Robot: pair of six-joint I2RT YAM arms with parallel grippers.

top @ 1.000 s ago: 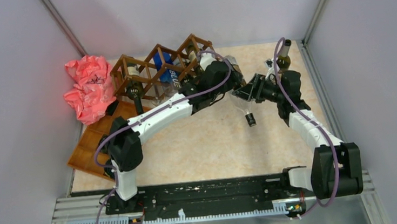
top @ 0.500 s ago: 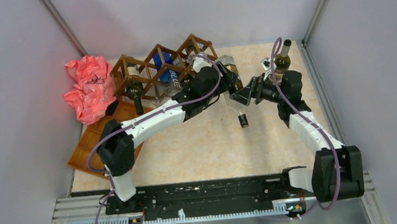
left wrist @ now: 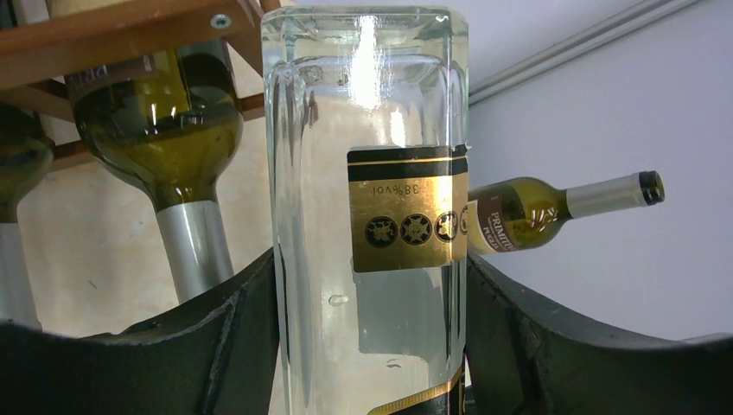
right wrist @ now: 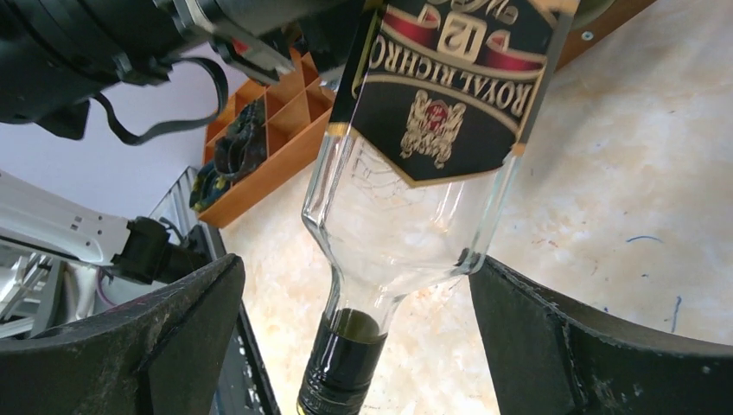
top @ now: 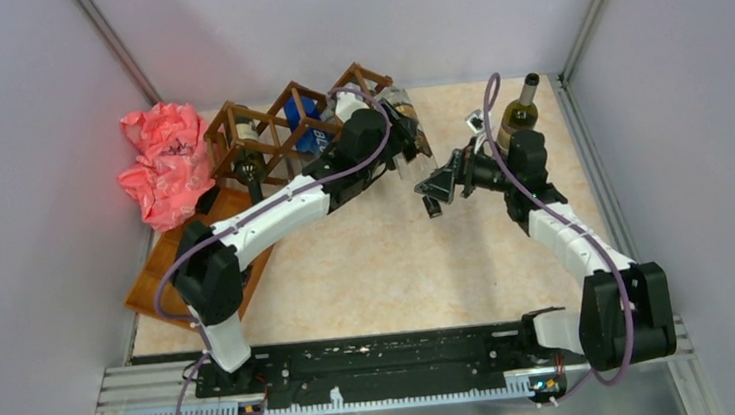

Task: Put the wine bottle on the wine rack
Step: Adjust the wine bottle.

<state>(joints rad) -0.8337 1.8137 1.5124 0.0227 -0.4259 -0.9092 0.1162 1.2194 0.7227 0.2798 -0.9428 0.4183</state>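
Observation:
My left gripper (top: 400, 140) is shut on a clear square bottle (top: 402, 122) with black and gold labels. It holds the bottle in the air at the right end of the dark brown wooden lattice wine rack (top: 281, 125). In the left wrist view both fingers press the sides of the clear bottle (left wrist: 367, 173), and a rack slat (left wrist: 104, 39) is close at the upper left. My right gripper (top: 439, 183) is open. In the right wrist view the bottle's neck and black cap (right wrist: 341, 363) hang between the wide-apart jaws of the right gripper (right wrist: 354, 290).
The rack holds green bottles (left wrist: 164, 130) and a blue box (top: 308, 122). A green wine bottle (top: 519, 114) stands at the back right corner. A pink bag (top: 161, 165) lies left of the rack, and a flat brown compartment tray (top: 164, 275) lies in front of it.
My left arm has carried the clear bottle left and back, up to the rack's right end. My right gripper has opened wider around the neck.

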